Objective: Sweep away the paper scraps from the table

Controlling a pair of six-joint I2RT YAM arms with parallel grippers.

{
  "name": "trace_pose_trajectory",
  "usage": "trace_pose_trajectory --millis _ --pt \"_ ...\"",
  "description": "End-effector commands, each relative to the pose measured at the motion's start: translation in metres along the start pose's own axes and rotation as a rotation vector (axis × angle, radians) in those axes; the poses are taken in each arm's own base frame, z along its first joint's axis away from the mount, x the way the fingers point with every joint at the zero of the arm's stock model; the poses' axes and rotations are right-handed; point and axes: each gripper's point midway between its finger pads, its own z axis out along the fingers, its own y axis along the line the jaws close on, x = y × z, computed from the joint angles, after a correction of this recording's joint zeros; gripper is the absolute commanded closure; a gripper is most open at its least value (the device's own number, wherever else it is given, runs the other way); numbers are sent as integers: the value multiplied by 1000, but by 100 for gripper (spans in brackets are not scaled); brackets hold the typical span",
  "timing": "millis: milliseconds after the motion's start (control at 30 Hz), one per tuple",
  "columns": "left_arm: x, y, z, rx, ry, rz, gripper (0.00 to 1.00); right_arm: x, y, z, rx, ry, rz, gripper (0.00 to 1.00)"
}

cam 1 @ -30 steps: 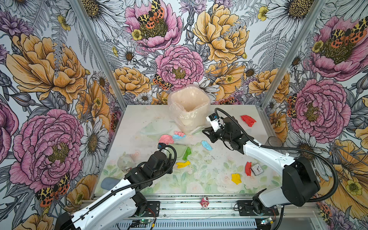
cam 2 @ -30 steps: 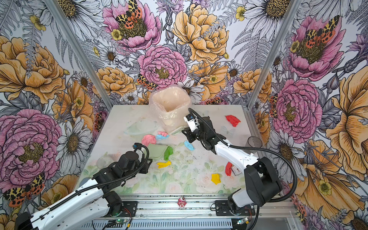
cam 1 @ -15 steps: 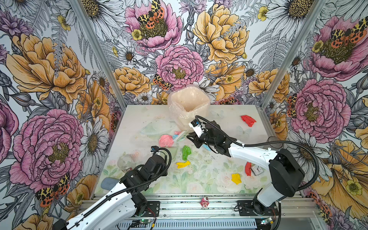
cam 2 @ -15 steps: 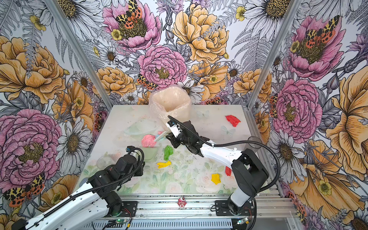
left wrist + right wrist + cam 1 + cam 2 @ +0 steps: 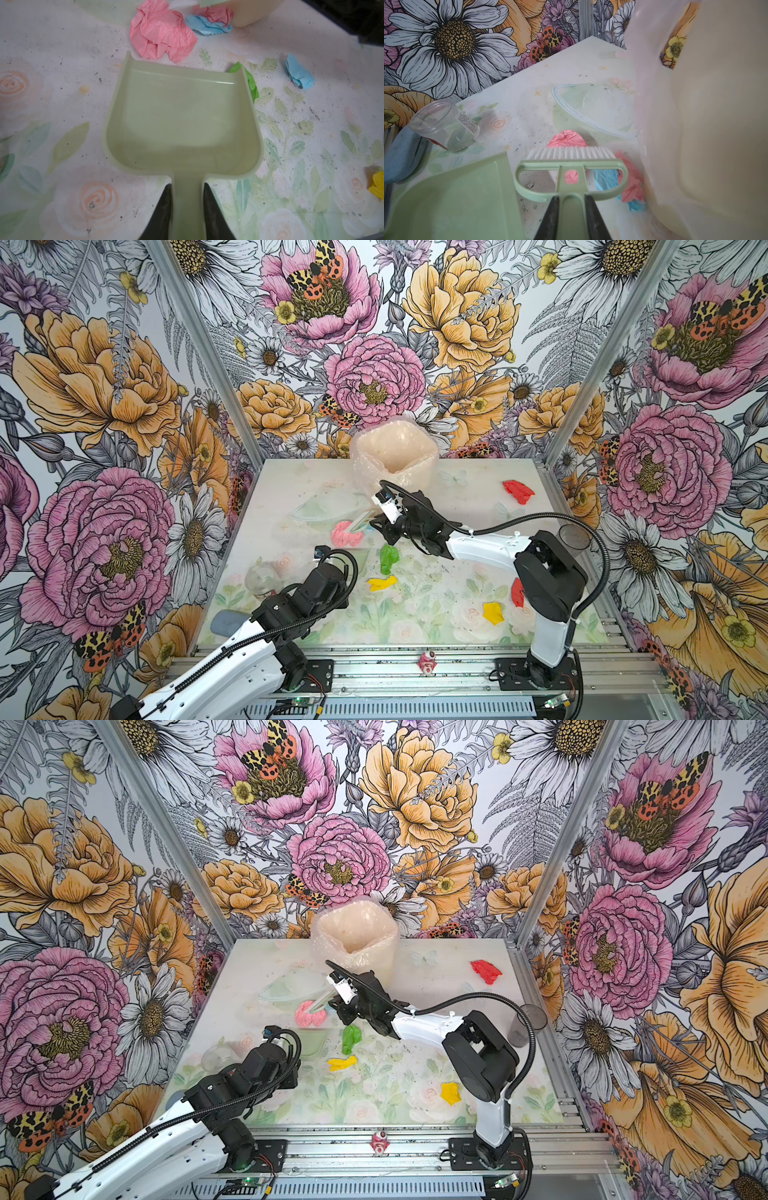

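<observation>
You can count nine paper scraps [image 5: 162, 33] on the table [image 5: 457, 506]: two pink, two light blue, one green, two yellow and two red. The big pink scrap [image 5: 347, 533] lies just past the open lip of the one dustpan [image 5: 182, 124], and the bristles of the one brush [image 5: 571, 164] stand against it. A smaller pink scrap [image 5: 216, 13] and a blue scrap [image 5: 205, 26] touch each other under the brush head, right beside the bag-lined bin [image 5: 395, 456]. The green scrap [image 5: 388, 558] sits against the dustpan's side wall near the lip, and the second blue scrap [image 5: 299, 72] lies apart from it. A yellow scrap [image 5: 382, 583], a second yellow scrap [image 5: 493, 612] and a red scrap [image 5: 517, 592] lie nearer the front edge. The far red scrap [image 5: 518, 491] is at the back, well apart from both tools. Your left gripper [image 5: 187, 187] is clamped on the dustpan's handle, and your right gripper [image 5: 572, 198] is clamped on the brush's handle.
</observation>
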Motion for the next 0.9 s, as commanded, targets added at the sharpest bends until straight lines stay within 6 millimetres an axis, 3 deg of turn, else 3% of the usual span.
trace_pose_trajectory --millis 0,133,167,233,400,600,867 --pt "-9 -5 -5 9 -28 -6 100 -23 4 15 -6 -88 -11 100" --pt "-8 -5 -4 10 -22 -3 100 -20 2 34 -24 -105 18 100" --pt "-7 -6 -4 11 -20 -3 100 -16 14 42 -44 -95 11 100" --pt "-7 -7 -3 11 -17 2 100 -9 15 50 -47 -77 15 100" --pt "-8 -5 -3 2 -24 1 100 15 12 58 -46 -12 18 100" --pt "-11 -5 -3 -3 -34 6 100 45 8 40 -10 47 15 100" --pt "-11 -9 -3 14 -30 18 100 73 -2 -15 74 106 5 100"
